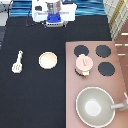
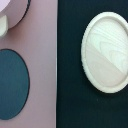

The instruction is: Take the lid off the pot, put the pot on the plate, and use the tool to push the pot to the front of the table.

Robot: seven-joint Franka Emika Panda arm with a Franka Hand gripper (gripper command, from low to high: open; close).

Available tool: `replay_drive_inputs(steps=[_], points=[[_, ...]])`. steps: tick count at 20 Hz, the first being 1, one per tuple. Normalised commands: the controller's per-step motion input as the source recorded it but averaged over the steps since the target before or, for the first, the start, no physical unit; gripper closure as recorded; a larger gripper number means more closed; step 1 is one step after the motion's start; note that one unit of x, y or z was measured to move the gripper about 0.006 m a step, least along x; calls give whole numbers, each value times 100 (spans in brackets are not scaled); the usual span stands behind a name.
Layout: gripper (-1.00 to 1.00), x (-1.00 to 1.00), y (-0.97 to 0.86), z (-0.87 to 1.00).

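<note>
The pink pot stands on the reddish-brown stove counter over a burner, with the pink lid still on it, knob up. Part of the pot's edge shows in the wrist view. The cream plate lies empty on the black table, to the exterior view's left of the stove. The cream spatula tool lies further left on the table. The gripper hangs at the exterior view's top, near the robot base, far from all of them and holding nothing.
A large grey sink basin with a faucet sits in the stove counter at the exterior view's bottom right. Three black burners show around the pot; one burner is in the wrist view.
</note>
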Motion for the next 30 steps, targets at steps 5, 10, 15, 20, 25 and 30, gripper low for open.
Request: replay_drive_inputs(steps=[5, 10, 15, 20, 25, 30], points=[[-100, 51, 41, 33], [-100, 98, 60, 59], [-100, 99, 60, 60], [-100, 98, 58, 52], [-100, 69, 71, 5], [-100, 45, 77, -39]])
